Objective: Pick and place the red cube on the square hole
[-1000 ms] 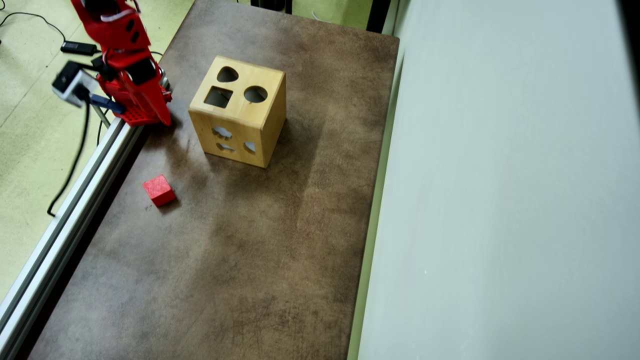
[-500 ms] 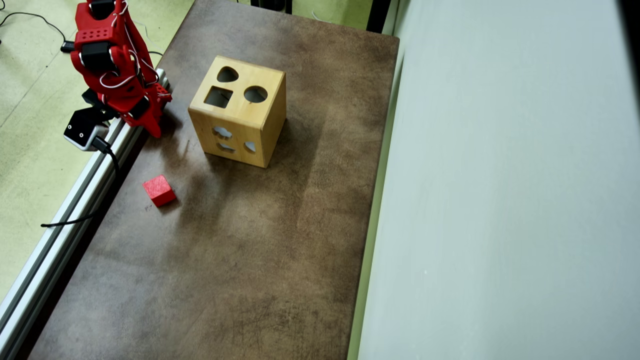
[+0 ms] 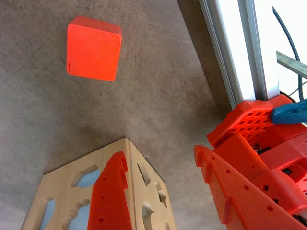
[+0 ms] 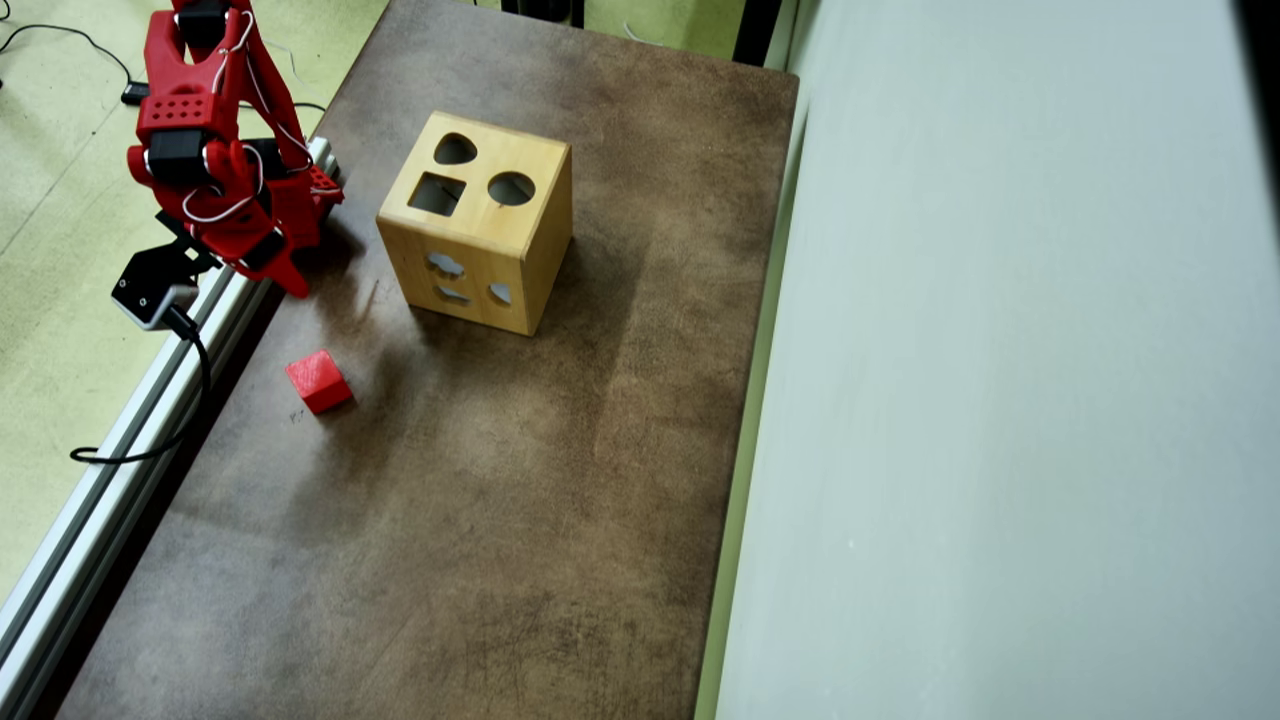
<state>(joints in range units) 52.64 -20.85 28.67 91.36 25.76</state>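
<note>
The small solid red cube (image 4: 318,380) lies flat on the mottled brown desk (image 4: 520,480) near its left edge in the overhead view, well apart from the light wooden shape-sorter box (image 4: 478,222), which stands upright further up the desk. On the box's top face the dark square hole (image 4: 437,194) sits at the lower left, with a rounded heart-like cutout (image 4: 455,150) above it and a round cutout (image 4: 511,188) to its right; smaller shaped openings show on the box's side faces. The red two-finger hand (image 4: 290,280) hangs over the desk's left edge beside a silver aluminium rail (image 4: 120,450), left of the box and further up the desk than the cube but touching neither. In the wrist view the hand (image 3: 160,160) is spread, its fingers (image 3: 112,191) apart with nothing between them; the cube (image 3: 92,48) shows at the upper left on bare desk, and a corner of the box (image 3: 144,191) lies below the fingers. A small camera (image 4: 148,290) with a black cable (image 4: 150,440) rides on the arm.
</note>
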